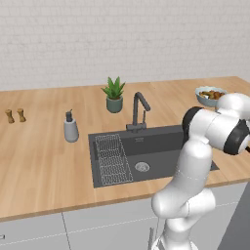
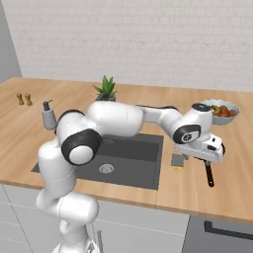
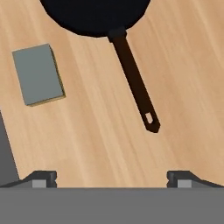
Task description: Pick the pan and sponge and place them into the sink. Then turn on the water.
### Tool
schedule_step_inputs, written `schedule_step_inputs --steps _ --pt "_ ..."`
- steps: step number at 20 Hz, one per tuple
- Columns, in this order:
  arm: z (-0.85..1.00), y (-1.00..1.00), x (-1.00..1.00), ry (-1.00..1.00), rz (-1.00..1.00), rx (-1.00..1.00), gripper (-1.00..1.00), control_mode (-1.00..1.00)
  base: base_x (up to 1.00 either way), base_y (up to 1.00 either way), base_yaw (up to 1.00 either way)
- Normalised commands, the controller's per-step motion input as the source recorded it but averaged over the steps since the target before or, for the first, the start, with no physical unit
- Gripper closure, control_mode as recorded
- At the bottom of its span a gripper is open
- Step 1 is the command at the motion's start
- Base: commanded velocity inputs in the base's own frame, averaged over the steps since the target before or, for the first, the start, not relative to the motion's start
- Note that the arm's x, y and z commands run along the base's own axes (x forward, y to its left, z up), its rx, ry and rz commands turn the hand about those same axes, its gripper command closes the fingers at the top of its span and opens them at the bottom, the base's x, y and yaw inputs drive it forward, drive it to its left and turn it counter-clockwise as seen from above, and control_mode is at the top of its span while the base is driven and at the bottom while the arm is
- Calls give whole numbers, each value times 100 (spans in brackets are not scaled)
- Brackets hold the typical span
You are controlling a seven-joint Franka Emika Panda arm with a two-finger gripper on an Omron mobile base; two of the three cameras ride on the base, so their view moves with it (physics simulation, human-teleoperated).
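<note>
The black pan (image 3: 94,13) lies on the wooden counter at the top of the hand view, its long dark brown handle (image 3: 135,83) running down toward me. The sponge (image 3: 38,74), grey face up with a yellow edge, lies flat to the handle's left. My gripper (image 3: 111,177) hovers open above the counter, just short of the handle's tip, holding nothing. In the right base view the hand (image 2: 205,148) covers most of the pan; the pan handle (image 2: 209,175) sticks out below it, and the sponge (image 2: 177,161) sits beside the sink (image 2: 138,148). The sink (image 1: 156,141) is dark grey.
A wire rack (image 1: 113,158) lies in the sink's left part, with a dark faucet (image 1: 139,110) behind the basin. A potted plant (image 1: 114,93), a soap dispenser (image 1: 71,128) and two small shakers (image 1: 14,115) stand on the counter. A fruit bowl (image 2: 222,111) stands beyond the pan.
</note>
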Motion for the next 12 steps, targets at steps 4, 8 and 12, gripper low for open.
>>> schedule_step_inputs --steps 4,8,12 --pt "-12 -16 0 1 1 2 -100 -100 0 0 0" --pt "-30 -5 4 0 2 0 -100 -100 0 0 0" --pt "-33 -1 8 0 2 0 -100 -100 0 0 0"
